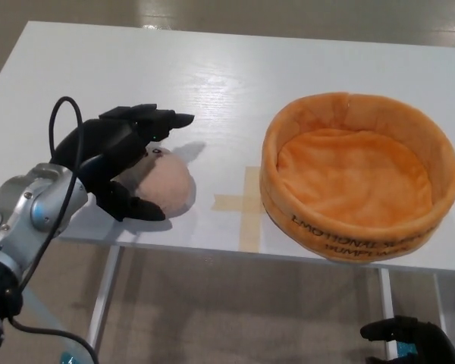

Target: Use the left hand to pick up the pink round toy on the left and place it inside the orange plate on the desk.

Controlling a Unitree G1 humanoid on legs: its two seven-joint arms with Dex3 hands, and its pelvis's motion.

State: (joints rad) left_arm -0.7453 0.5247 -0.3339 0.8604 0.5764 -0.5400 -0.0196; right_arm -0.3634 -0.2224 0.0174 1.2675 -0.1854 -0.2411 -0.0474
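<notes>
The pink round toy (167, 184) lies near the front left edge of the white desk (235, 83). My left hand (120, 155) is draped over the toy's left side, fingers reaching above it and thumb low in front, spread and not clamped on it. The orange plate (359, 173), a soft round bowl with a raised rim, stands empty on the right of the desk. My right hand (409, 340) hangs below the desk's front edge at the bottom right, fingers loosely curled.
A tan tape cross (243, 202) marks the desk between toy and plate. A black cable (57, 133) loops off my left wrist. The desk's front edge runs just below the toy, with floor beneath.
</notes>
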